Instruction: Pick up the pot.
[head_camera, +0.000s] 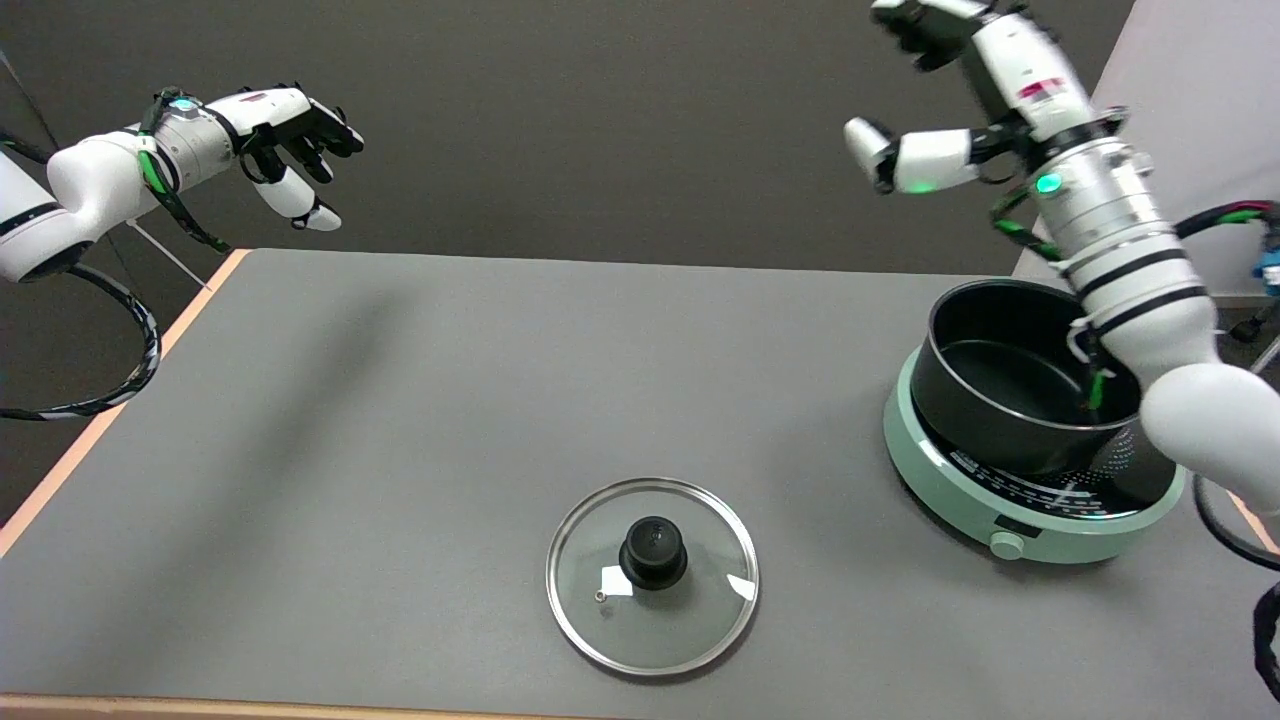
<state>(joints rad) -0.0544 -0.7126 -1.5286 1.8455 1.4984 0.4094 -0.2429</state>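
A black pot (1000, 385) with no lid sits on a mint-green induction cooker (960, 495) at the table's right side. My right hand (960, 90) hangs high in the air above and behind the pot, near the picture's top edge, fingers spread and holding nothing. Its forearm crosses over the pot's right rim and hides that part.
A glass lid with a black knob (652, 573) lies flat on the grey table (400, 420) near the front edge. The idle left hand (290, 135) hovers at the upper left. A light wall panel (1190, 130) stands behind the cooker at the right.
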